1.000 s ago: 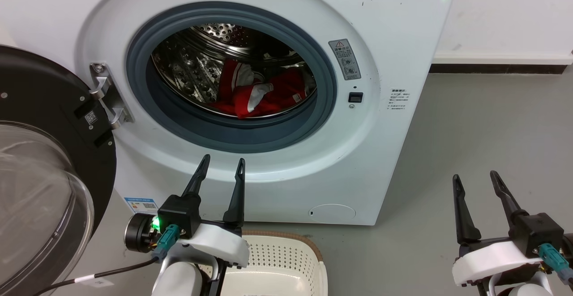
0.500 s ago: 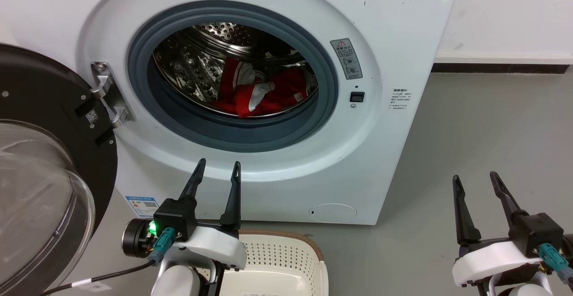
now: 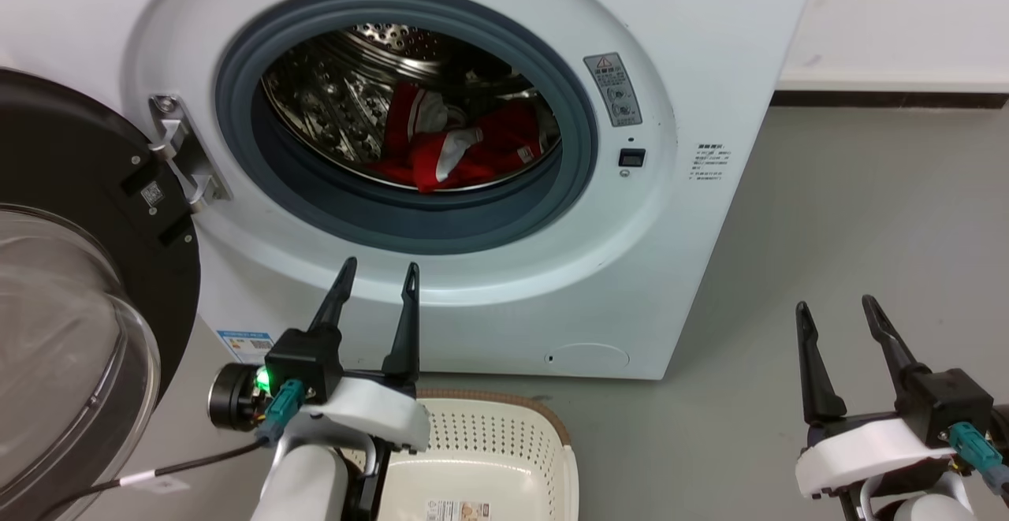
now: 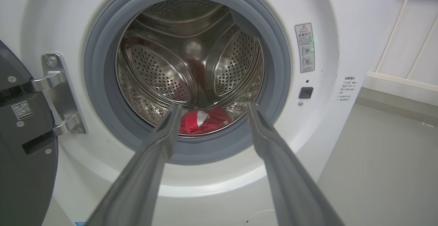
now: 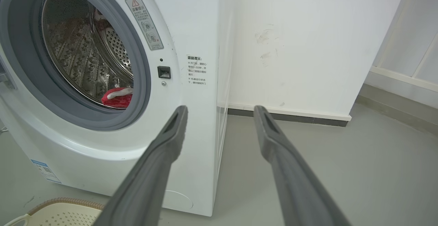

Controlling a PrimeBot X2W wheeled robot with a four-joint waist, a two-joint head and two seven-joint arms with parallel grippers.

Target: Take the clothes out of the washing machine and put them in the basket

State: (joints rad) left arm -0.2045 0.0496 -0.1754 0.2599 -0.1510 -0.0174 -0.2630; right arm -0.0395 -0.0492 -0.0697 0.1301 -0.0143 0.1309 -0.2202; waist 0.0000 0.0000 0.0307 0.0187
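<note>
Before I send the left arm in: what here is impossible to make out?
1. Head view: how many clothes lie in the drum; they are bunched, folds covering each other.
2. Left wrist view: the heap's lower part, behind the door seal.
3. Head view: the basket interior; bottom edge cuts it, left gripper covers its left.
4. Warning label text: too small.

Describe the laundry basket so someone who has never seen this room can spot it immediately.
Start at the big white front-loading washing machine with its door swung open. On the grey floor directly in front of it, below the drum opening, sits the basket. It is the only cream-white plastic container there, with perforated walls and a brown woven-look rim.
</note>
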